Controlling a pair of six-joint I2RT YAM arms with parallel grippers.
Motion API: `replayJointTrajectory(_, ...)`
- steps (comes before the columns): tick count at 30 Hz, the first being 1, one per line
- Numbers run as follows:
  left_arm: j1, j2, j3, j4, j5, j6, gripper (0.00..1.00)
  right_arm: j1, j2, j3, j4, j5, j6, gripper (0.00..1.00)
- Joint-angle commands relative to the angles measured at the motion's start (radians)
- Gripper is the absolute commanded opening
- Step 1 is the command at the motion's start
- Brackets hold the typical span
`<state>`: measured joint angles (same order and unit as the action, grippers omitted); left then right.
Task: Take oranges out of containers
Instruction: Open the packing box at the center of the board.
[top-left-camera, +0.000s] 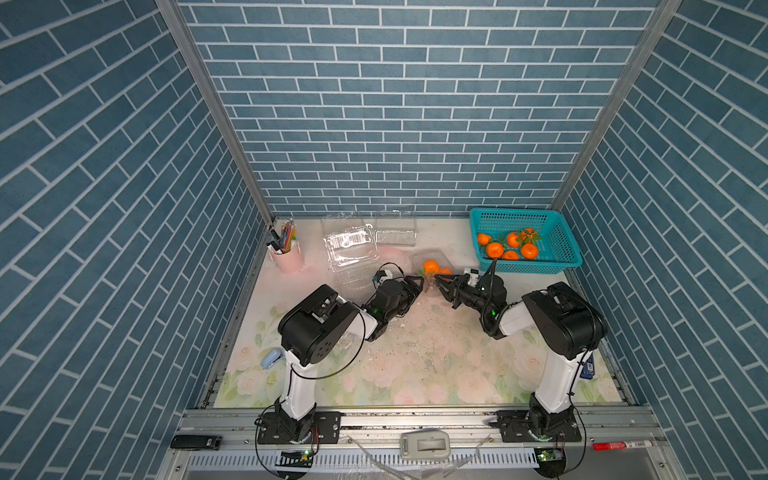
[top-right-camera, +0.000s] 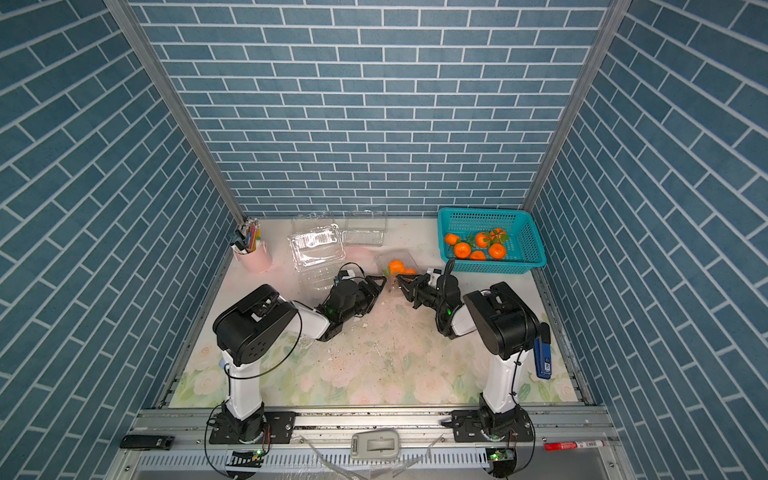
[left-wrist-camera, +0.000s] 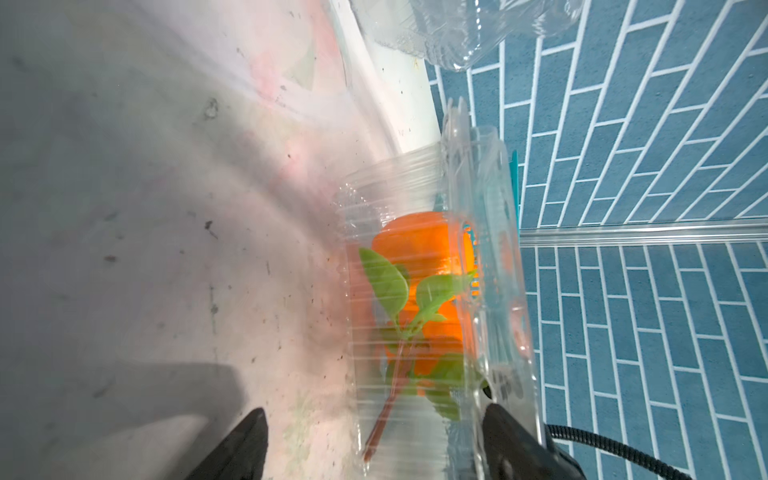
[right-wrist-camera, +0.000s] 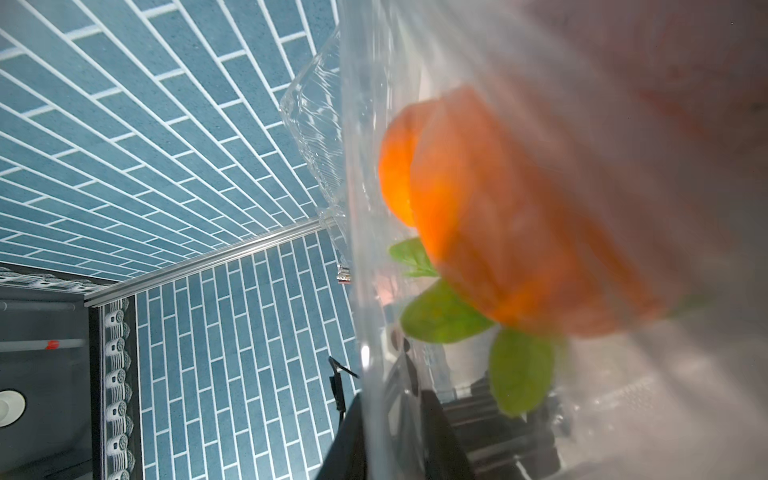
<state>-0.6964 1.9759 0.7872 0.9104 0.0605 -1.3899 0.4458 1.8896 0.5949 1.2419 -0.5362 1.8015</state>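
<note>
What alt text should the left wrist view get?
A clear plastic box holding oranges with green leaves and a brown twig sits between the two black fingertips of the left gripper. Around it: a pale table, another clear box and blue brick walls.

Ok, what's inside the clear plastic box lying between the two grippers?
Two oranges on a brown twig with green leaves, seen through the clear box. Its ribbed walls blur them; the fruits' undersides and the floor beneath are hidden.
</note>
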Motion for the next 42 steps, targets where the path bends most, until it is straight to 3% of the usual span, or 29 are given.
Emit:
replayJointTrajectory(1, -0.046, 0.012, 0.013, -0.016, 0.080, 0.025, 0.82, 0.039, 0.008, 0.037, 0.052, -0.039, 0.033, 0.25)
replayJointTrajectory(10, -0.056, 0.011, 0.011, -0.033, 0.076, 0.023, 0.82, 0.042, 0.034, 0.036, 0.152, 0.005, 0.107, 0.25)
replayJointTrajectory(30, -0.088, 0.019, -0.005, -0.077, 0.052, 0.006, 0.81, 0.054, -0.006, 0.055, 0.151, 0.084, 0.138, 0.25)
replayJointTrajectory(42, -0.081, -0.012, -0.038, -0.088, 0.036, 0.001, 0.80, 0.049, -0.011, 0.051, 0.143, 0.070, 0.128, 0.26)
